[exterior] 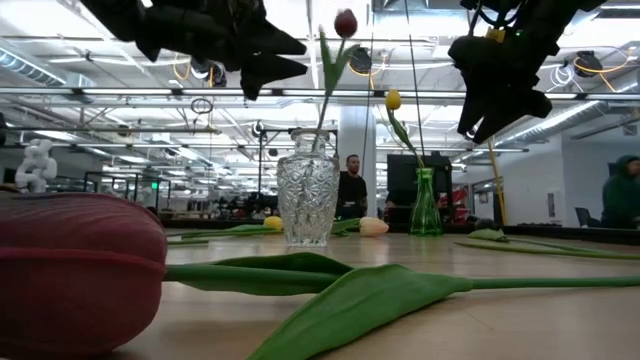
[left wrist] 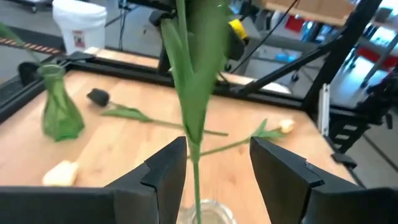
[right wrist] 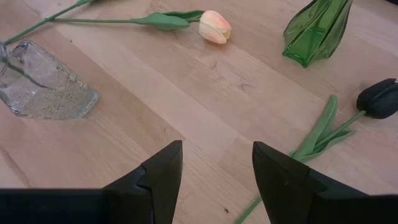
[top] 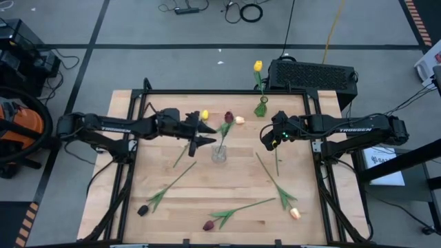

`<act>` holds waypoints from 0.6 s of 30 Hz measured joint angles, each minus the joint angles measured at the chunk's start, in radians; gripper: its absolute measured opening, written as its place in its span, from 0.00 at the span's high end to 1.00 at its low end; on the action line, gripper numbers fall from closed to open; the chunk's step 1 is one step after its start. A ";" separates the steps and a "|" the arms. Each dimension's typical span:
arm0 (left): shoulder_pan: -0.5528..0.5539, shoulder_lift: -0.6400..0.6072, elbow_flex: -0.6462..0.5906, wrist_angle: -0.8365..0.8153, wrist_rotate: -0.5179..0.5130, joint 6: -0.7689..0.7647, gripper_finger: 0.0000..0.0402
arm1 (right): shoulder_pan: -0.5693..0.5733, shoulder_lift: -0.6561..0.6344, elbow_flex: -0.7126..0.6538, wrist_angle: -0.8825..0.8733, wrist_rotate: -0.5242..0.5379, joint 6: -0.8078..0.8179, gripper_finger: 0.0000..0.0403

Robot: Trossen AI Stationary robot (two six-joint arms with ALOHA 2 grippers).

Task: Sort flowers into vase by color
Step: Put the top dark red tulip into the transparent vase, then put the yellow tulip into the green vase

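A clear cut-glass vase [top: 219,153] [exterior: 307,200] stands mid-table with one maroon tulip [top: 229,117] upright in it. My left gripper [top: 203,134] [left wrist: 217,168] is open and level beside it; its fingertips are just short of that tulip's green stem [left wrist: 194,124], above the vase rim. A green vase [top: 261,108] [right wrist: 314,28] near the far edge holds a yellow tulip [top: 258,66]. My right gripper [top: 269,138] [right wrist: 217,177] hovers open over bare wood, right of the clear vase. Loose tulips lie flat on the table: yellow [top: 204,114], peach [top: 240,120] [right wrist: 214,28], black [right wrist: 379,99].
More tulips lie toward the near edge: a dark one [top: 142,210], a maroon one [top: 209,225] [exterior: 70,270] and a peach one [top: 295,213]. A black box [top: 313,74] sits beyond the far edge. There is bare wood between the vases and the near flowers.
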 joint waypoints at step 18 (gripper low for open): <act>0.045 -0.160 0.043 -0.432 -0.232 -0.058 0.54 | 0.000 0.000 0.000 0.001 0.000 0.000 0.54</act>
